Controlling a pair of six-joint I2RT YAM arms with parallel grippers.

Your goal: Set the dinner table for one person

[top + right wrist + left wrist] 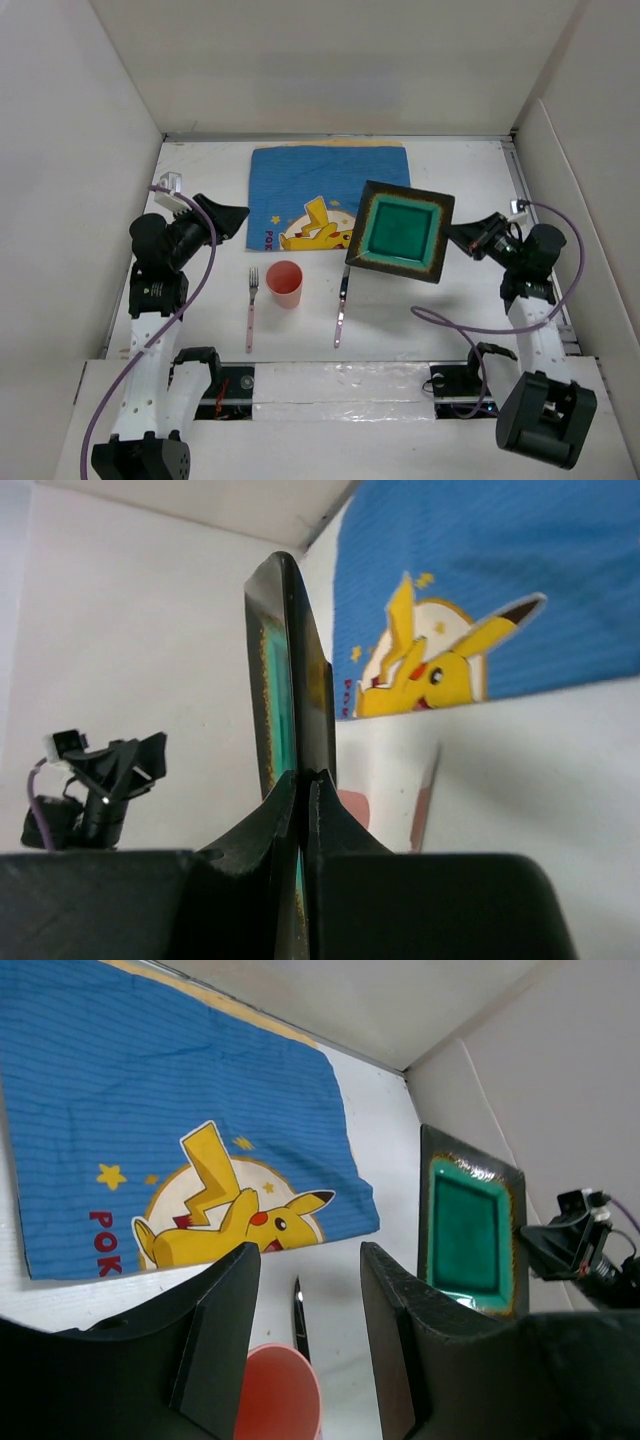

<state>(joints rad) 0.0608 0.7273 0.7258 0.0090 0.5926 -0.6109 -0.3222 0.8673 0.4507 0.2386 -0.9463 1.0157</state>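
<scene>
Left arm: white link shells, black joint housings, black motor block at its base at 7 o'clock in the overhead view. Left purple cable runs along it to a small white connector at 10 o'clock. Left gripper: broad, matte black, tapering fingers. Right arm: same white-and-black finish, black base block at 5 o'clock. Right purple cable loops beside it. Right gripper: matte black, wedge-shaped fingers.

Top camera looks steeply down on the dinner table from the near side. Both low wrist cameras share the plate and mat
</scene>
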